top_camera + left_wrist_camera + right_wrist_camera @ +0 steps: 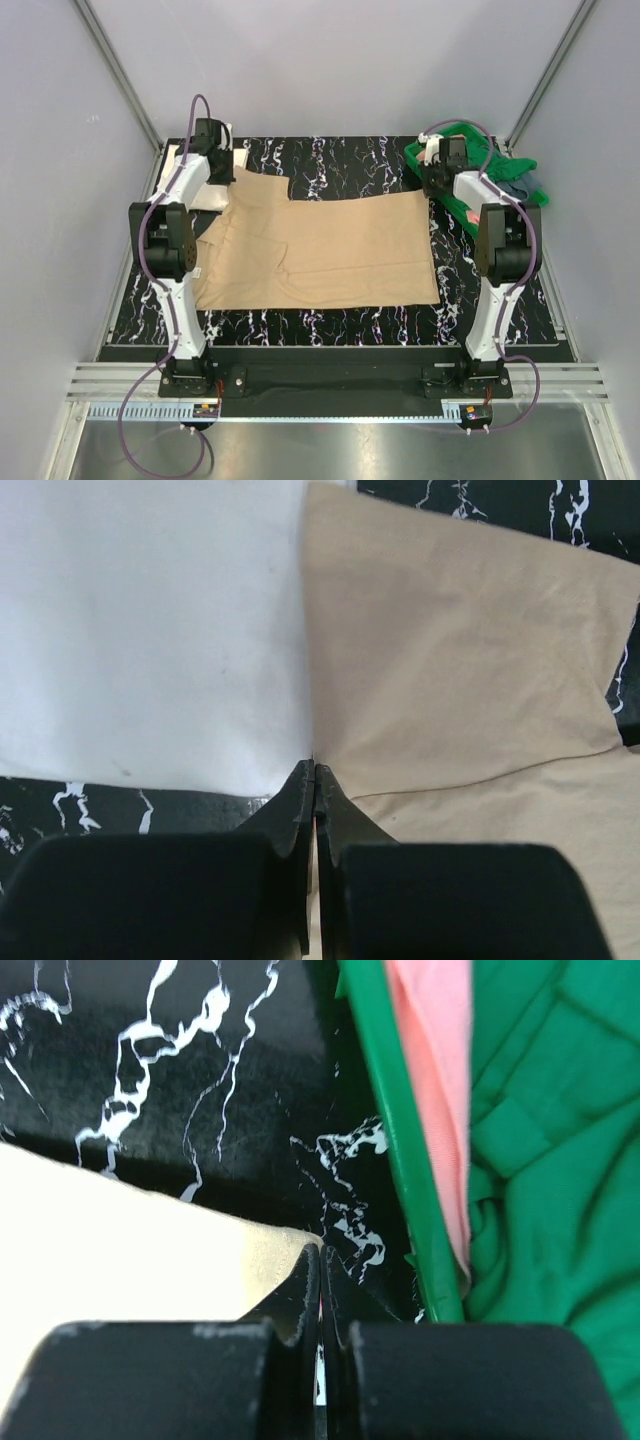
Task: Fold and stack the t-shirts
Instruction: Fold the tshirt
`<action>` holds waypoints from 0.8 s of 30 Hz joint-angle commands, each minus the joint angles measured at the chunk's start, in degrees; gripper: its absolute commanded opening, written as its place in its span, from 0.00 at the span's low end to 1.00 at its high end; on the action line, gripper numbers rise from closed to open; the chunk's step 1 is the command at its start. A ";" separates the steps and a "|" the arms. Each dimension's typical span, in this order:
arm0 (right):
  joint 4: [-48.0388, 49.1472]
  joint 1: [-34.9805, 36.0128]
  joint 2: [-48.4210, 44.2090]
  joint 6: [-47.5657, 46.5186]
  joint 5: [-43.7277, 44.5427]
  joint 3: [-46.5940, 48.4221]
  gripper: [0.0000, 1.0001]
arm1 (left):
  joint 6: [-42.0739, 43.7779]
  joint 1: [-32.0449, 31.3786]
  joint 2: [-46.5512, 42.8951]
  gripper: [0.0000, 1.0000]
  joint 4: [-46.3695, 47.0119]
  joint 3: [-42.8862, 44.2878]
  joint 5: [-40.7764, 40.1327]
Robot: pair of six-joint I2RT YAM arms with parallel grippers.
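1. Overhead: tan t-shirt [330, 250] spread flat, left gripper [225, 165] at its far-left sleeve, right gripper [436, 182] at its far-right corner.
2. Left wrist: jaws together where tan meets cream-white t-shirt [150, 630]; lifting might drag both.
3. Right wrist: jaws together at the corner by the green tray [395, 1140]; hold unconfirmed, could slip.
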 commanded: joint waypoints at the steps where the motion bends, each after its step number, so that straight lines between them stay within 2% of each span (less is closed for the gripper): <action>1: 8.98 0.07 -4.59 1.79 2.59 -2.92 0.00 | -1.90 0.53 -5.08 0.00 4.12 -2.24 -3.74; 6: 15.04 0.07 -8.54 3.99 5.06 -9.59 0.00 | -2.61 1.14 -9.64 0.00 6.67 -7.87 -4.80; 15: 19.71 0.07 -12.15 10.05 12.43 -16.54 0.00 | -4.63 1.67 -17.73 0.00 10.71 -19.82 -4.72; 20: 21.81 0.07 -16.01 11.73 11.13 -20.32 0.00 | -5.68 3.60 -21.07 0.00 12.73 -24.65 -4.28; 23: 21.65 0.16 -16.72 12.34 9.02 -20.94 0.00 | -5.51 3.87 -21.69 0.00 13.61 -25.28 -0.95; 24: 21.56 0.07 -16.89 12.43 8.75 -20.94 0.00 | -4.90 3.87 -21.52 0.00 13.79 -25.10 4.11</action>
